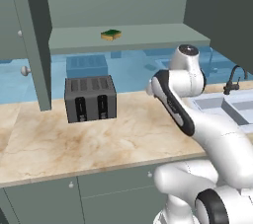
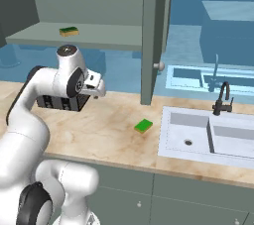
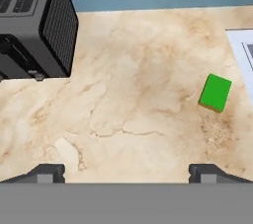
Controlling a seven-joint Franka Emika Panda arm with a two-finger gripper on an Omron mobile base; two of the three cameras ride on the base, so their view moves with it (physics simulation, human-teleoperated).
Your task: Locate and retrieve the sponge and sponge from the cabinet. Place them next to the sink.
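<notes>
A yellow sponge with a dark green top [image 1: 111, 34] [image 2: 69, 31] lies flat on the shelf of the open grey-green cabinet [image 1: 128, 38]. A bright green sponge [image 2: 144, 126] [image 3: 215, 92] rests on the marble counter, just left of the sink [image 2: 208, 132] [image 1: 232, 107]. My gripper [image 2: 98, 89] [image 3: 126, 174] hangs above the counter between the toaster and the green sponge, pointing down. It is open, its fingertips [image 3: 47, 172] stand wide apart, and nothing is between them.
A dark toaster [image 1: 90, 98] [image 3: 34, 25] stands on the counter below the shelf. The tall cabinet door [image 2: 154, 35] with a round knob [image 2: 159, 65] stands open between the shelf and the sink. A dark curved faucet [image 2: 222, 97] rises behind the basin.
</notes>
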